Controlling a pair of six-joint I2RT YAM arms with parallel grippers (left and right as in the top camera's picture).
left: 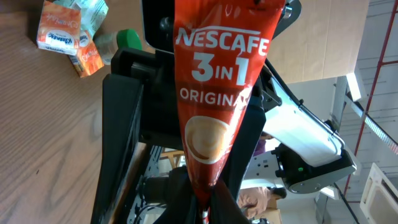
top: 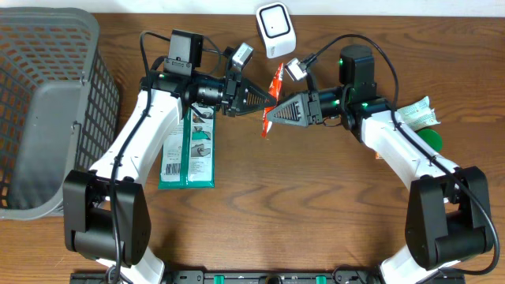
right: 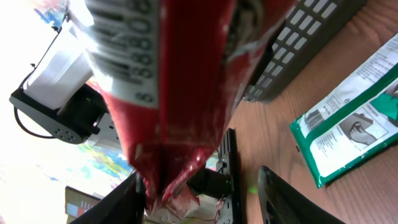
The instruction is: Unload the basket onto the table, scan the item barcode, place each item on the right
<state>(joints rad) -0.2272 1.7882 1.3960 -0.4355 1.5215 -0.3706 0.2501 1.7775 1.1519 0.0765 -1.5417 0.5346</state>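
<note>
Sachet (top: pixel 276 80), end in left tool (top: pixel 271 101) — midair

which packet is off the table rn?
The red Nescafe sachet, pinched in the left claw above the table. The green-and-white packs and the packet on the right side lie on the wood.

red sachet (left: pixel 214 93) | brand: NESCAFE | print: 3 IN 1 ORIGINA(cut off)

Your left gripper (left: pixel 202 210) pinches the narrow end of a red foil Nescafe sachet (left: pixel 214 93); an orange-and-white packet (left: pixel 62 34) lies on the brown wooden table (left: pixel 43 130).
</note>
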